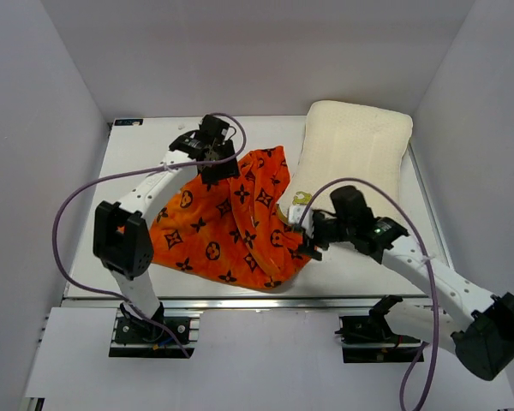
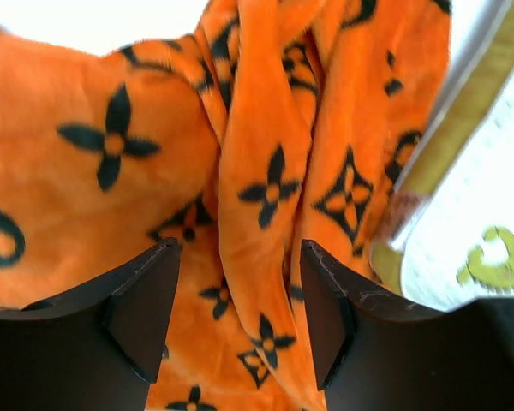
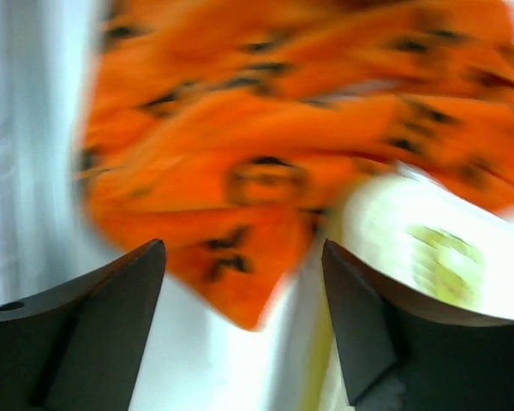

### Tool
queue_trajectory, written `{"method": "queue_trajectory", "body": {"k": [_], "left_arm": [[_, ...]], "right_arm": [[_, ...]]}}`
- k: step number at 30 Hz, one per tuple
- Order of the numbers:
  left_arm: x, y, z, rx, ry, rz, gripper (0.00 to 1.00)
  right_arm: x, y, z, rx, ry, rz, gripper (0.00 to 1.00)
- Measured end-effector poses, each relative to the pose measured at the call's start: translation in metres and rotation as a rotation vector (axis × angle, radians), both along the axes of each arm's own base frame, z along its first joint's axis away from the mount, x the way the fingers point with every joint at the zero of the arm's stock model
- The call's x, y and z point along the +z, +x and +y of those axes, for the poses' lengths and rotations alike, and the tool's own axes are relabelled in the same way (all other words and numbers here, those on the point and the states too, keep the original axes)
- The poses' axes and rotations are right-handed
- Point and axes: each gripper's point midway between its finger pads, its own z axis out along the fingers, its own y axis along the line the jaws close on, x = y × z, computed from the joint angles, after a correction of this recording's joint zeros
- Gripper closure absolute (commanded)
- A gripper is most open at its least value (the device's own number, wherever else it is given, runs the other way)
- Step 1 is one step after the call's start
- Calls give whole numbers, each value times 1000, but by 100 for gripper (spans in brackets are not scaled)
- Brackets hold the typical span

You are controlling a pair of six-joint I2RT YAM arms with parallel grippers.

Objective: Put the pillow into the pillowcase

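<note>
Looking down from above, the pillow lies at the far right side of the table. Its long side runs from the far right corner down toward the middle. Its near end touches the right edge of the orange pillowcase, which lies in a bunched heap in the middle of the table.

The right gripper is just beside that near end of the pillow, right where pillow and pillowcase meet. Its fingers are wide apart and hold nothing. Its own camera is blurry, but it shows orange cloth ahead and the pale pillow off to the right.

The left gripper is over the far edge of the pillowcase, well apart from the pillow. Its fingers are apart too, with nothing between them, only folds of orange cloth past the tips.

So the right arm is the nearer one to the pillow, and the left arm is the nearer one to the cloth. I think the pillow must slide in end first, along its long side. I cannot tell where the mouth of the pillowcase is.
</note>
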Motion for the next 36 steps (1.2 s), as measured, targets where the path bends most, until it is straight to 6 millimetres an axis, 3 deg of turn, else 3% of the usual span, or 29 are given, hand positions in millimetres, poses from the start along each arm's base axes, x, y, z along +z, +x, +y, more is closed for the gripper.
{"method": "queue_trajectory", "body": {"k": [1, 4, 8, 11, 16, 19, 20, 22, 23, 28, 36], "left_arm": [[-3, 7, -2, -1, 11, 0, 32], [-8, 24, -6, -13, 34, -5, 31], [-19, 45, -18, -42, 54, -3, 31], [-40, 56, -25, -64, 78, 26, 31], [-86, 51, -23, -89, 145, 130, 32], [-100, 47, -19, -98, 175, 166, 43], [-102, 46, -18, -100, 180, 174, 58], [-104, 44, -17, -99, 182, 183, 75], [-104, 43, -17, -100, 180, 182, 84], [-94, 32, -17, -108, 153, 173, 96], [-11, 6, -27, -118, -42, 21, 99]], "right_arm": [[9, 13, -6, -69, 30, -19, 11], [29, 48, -21, -256, 111, -77, 11], [32, 77, -36, -461, 164, -55, 10], [28, 96, -46, -580, 196, 15, 11], [37, 128, -70, -742, 251, 95, 11], [52, 142, -79, -776, 292, 83, 11], [57, 146, -80, -773, 300, 71, 10], [64, 151, -82, -760, 306, 49, 11], [65, 152, -82, -741, 302, 38, 11], [73, 162, -82, -605, 235, -68, 11], [46, 154, -90, -300, 51, -148, 11]]}}
